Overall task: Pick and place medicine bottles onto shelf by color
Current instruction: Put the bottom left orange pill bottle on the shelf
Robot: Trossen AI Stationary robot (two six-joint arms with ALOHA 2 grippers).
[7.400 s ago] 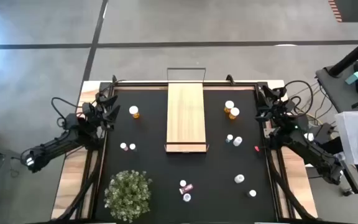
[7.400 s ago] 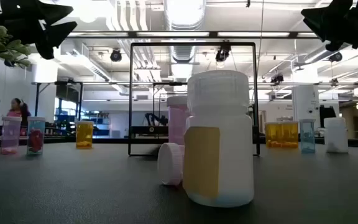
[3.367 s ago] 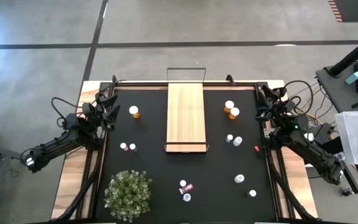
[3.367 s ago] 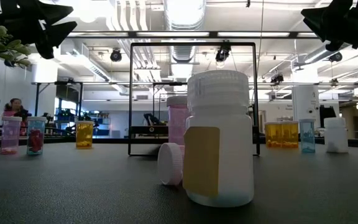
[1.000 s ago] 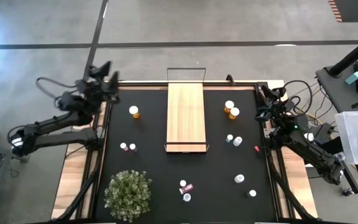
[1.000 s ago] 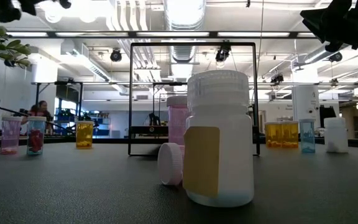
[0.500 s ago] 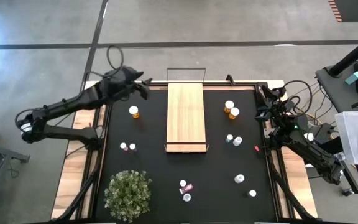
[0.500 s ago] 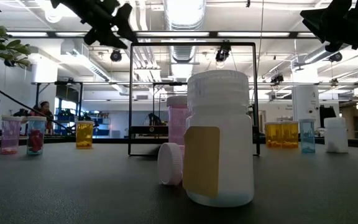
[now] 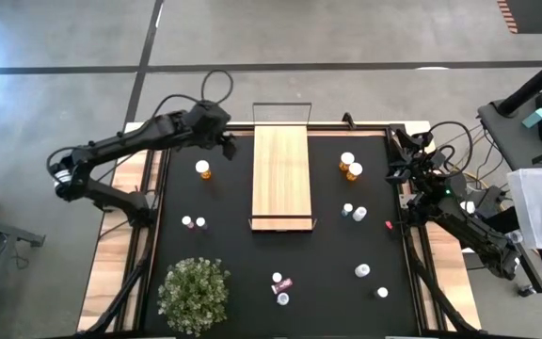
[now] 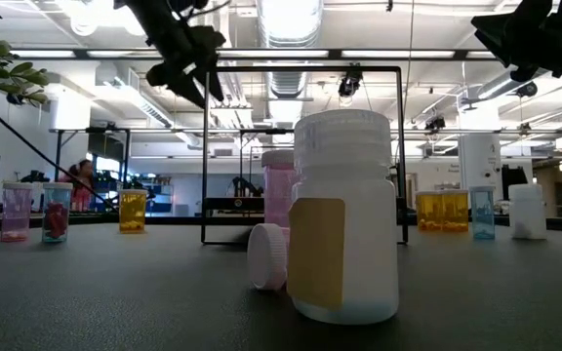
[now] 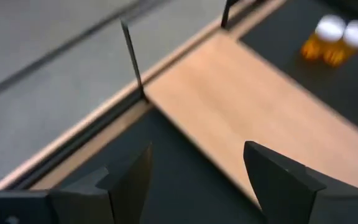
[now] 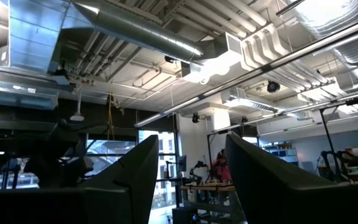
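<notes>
Left tool [image 9: 228, 146] open beside shelf [image 9: 281, 174]

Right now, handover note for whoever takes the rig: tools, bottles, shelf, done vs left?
Left tool: open, empty, raised over the mat's far left, beside the shelf's far end.
Right tool: parked at the table's right edge, holding nothing, pointing up into the room.
Shelf: bare, nothing placed on it.
Bottles, all on the black mat: orange bottle left of shelf, nearest the left tool; orange pair right of shelf; small pair left; the rest scattered right and near.
Done: nothing.
Left: every bottle still needs sorting by colour.
</notes>
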